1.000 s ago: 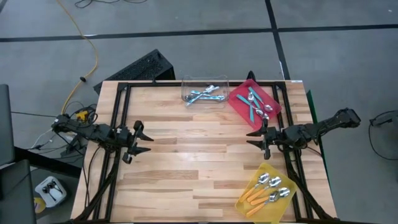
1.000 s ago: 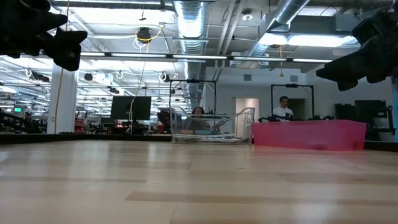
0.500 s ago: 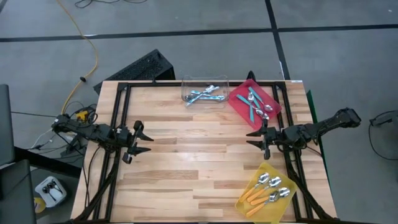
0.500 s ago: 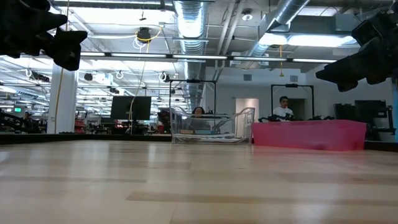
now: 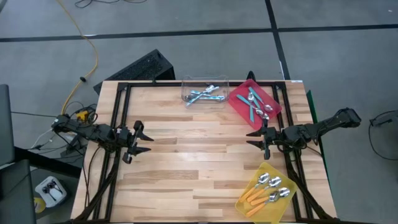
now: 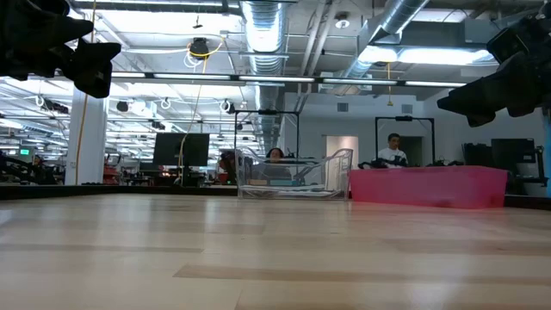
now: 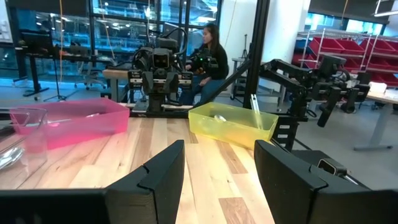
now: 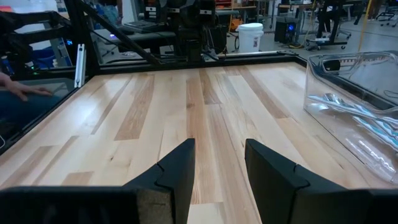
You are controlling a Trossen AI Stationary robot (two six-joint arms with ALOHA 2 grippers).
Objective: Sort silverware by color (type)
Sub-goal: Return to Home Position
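The silverware lies sorted in three trays. Light blue spoons (image 5: 203, 95) lie in a clear tray (image 5: 186, 81) at the far edge. Teal spoons (image 5: 255, 104) lie in a red tray (image 5: 239, 104) at the far right. Orange-handled spoons (image 5: 264, 190) lie in a yellow tray (image 5: 249, 206) at the near right. My left gripper (image 5: 148, 139) hovers open over the table's left side and points level toward the right. My right gripper (image 5: 250, 138) hovers open at the right, between the red and yellow trays, and points toward the left. Neither has anything between its fingers (image 7: 161, 171) (image 8: 177, 165).
Bare wooden tabletop (image 5: 193, 155) spreads between the two grippers. A black frame (image 5: 118, 93) runs along the table's left, right and far edges. In the right wrist view the clear tray (image 8: 323, 74) stands close by. People sit at desks in the room behind (image 6: 392, 151).
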